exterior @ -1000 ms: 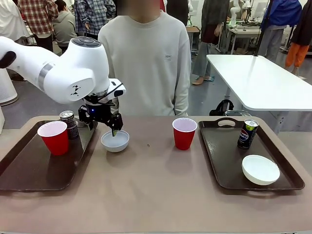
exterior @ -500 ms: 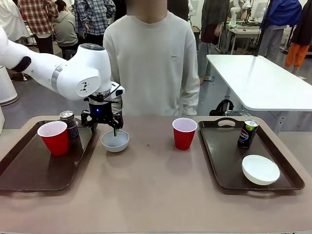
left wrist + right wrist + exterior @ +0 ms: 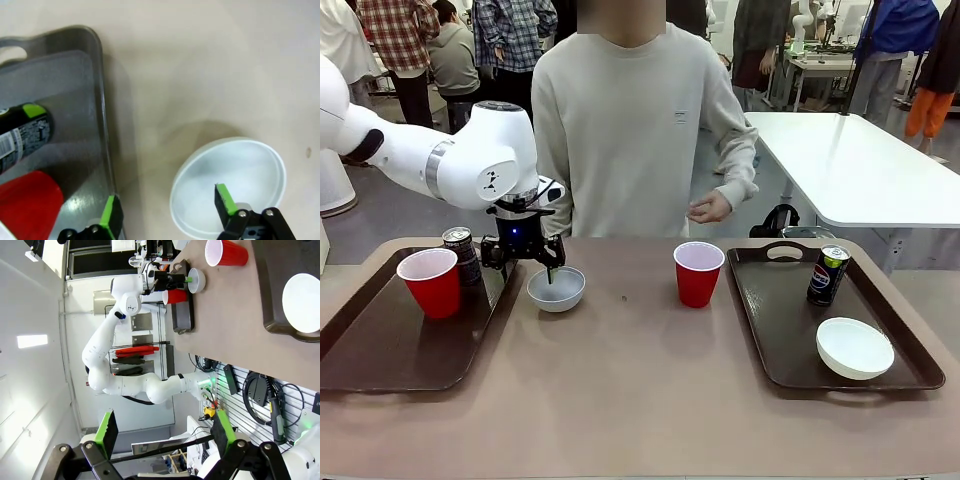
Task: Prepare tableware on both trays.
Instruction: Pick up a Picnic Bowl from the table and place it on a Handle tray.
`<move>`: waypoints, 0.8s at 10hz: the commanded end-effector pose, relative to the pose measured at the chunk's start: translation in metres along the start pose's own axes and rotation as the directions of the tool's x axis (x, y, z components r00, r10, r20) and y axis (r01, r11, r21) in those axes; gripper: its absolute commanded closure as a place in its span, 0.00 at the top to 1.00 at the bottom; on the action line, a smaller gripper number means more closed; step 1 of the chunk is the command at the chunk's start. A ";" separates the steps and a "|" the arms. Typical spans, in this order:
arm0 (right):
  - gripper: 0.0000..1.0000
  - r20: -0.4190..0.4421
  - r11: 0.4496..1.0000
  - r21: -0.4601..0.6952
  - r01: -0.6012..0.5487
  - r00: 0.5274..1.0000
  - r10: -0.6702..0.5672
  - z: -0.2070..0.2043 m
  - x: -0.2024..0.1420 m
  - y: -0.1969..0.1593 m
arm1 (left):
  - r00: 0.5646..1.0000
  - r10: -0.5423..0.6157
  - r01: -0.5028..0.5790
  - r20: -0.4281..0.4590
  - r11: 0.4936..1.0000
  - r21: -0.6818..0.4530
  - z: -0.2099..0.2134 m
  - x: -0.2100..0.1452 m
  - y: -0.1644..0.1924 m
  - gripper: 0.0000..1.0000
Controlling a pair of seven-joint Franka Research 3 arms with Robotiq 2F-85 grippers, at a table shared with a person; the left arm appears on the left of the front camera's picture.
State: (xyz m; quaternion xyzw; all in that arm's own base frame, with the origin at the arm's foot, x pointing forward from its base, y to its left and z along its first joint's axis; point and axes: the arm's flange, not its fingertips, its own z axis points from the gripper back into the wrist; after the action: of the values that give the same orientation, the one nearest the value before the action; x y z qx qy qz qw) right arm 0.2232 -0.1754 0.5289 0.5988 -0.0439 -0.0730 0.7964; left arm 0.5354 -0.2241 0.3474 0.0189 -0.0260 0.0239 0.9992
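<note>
On the right tray (image 3: 760, 340), nearest the robot, a white bowl (image 3: 854, 347) is seen, with a soda can (image 3: 827, 275) standing behind it. A red cup (image 3: 698, 273) is left on the bare desk (image 3: 620, 380) just beside that tray's left rim. On the left tray (image 3: 380, 350) a second red cup (image 3: 430, 282) and a second can (image 3: 462, 254) are placed close together. Between the trays, just off the left tray's rim, the other bowl (image 3: 229, 187) is straddled by the left gripper (image 3: 167, 214): one green pad is held inside the bowl, the other outside its wall, above the tray rim, and the fingers are spread and not yet closed on it. The bowl is judged light, stiff and rather slick, so a pinch across the thin wall near the rim is thought best, with a level lift so that it is not tipped. The right gripper (image 3: 162, 429) is held open, well away from the desk. At the far side, a person's hand (image 3: 710, 208) is raised above the desk.
</note>
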 end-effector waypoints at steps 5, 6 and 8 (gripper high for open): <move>1.00 0.002 1.000 0.026 -0.016 1.000 0.016 -0.001 0.000 -0.001 | 1.000 -0.029 0.029 0.012 0.999 -0.026 0.000 0.000 -0.005 0.00; 1.00 0.002 1.000 0.026 -0.016 1.000 0.016 -0.001 0.000 -0.001 | 0.999 -0.033 0.033 0.009 0.999 -0.023 -0.001 0.001 -0.005 0.00; 1.00 0.002 1.000 0.026 -0.016 1.000 0.016 -0.001 0.000 -0.001 | 0.999 -0.036 0.036 0.011 0.999 -0.025 -0.003 0.000 -0.005 0.00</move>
State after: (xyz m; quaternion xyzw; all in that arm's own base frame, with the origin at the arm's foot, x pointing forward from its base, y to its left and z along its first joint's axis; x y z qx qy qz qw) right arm 0.2232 -0.1754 0.5289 0.5988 -0.0439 -0.0730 0.7964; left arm 0.5355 -0.2310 0.3442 0.0150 -0.0283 0.0141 0.9994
